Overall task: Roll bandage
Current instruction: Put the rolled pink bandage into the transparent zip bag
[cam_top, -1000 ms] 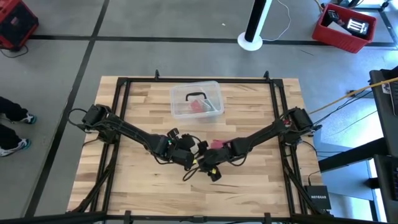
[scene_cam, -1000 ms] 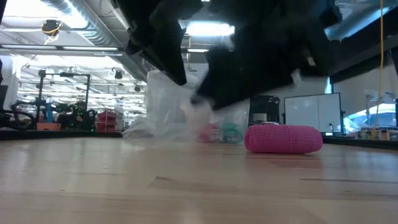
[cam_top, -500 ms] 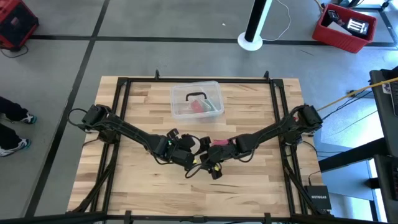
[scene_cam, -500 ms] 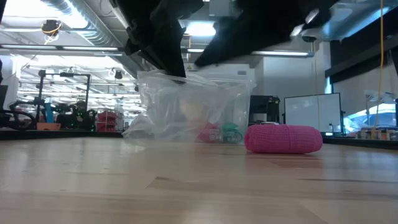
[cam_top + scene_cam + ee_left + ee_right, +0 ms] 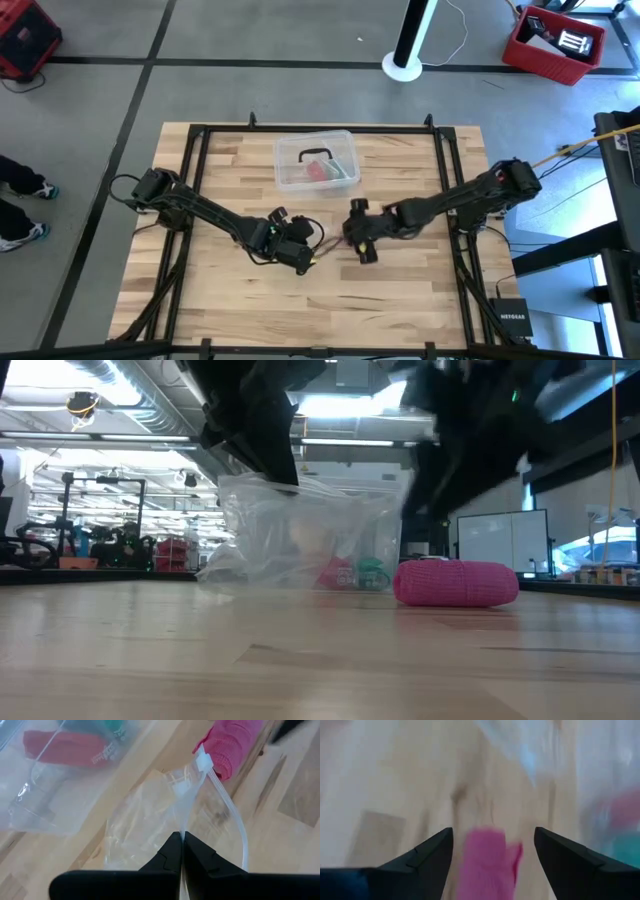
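The bandage is a small pink roll point(image 5: 456, 582) lying on its side on the table; it also shows in the left wrist view point(image 5: 231, 742) and the right wrist view point(image 5: 487, 862). My right gripper point(image 5: 493, 834) is open and hovers just above the roll point(image 5: 360, 240), with one finger on either side of it in its wrist view. My left gripper point(image 5: 303, 256) is shut on a clear plastic zip bag point(image 5: 310, 530) to the roll's left. In the high view the right gripper hides the roll. My left gripper pinches the clear bag's upper edge point(image 5: 183, 826) between its two shut fingers, near the zip strip. The fingers come from above, slanting down. The bag hangs spread below them, and its lower end point(image 5: 230, 572) reaches the table top.
A clear plastic box point(image 5: 316, 160) with red and green contents stands at the table's far middle, behind the bag; it also shows in the left wrist view point(image 5: 65, 750). Bare wood lies toward the near edge point(image 5: 300, 310).
My right gripper has drawn away from my left gripper, going up and toward the table's right and far side, and now stands over the pink roll. The clear bag, bunched between both grippers before, now hangs spread from my left gripper alone. The roll has stayed in place.
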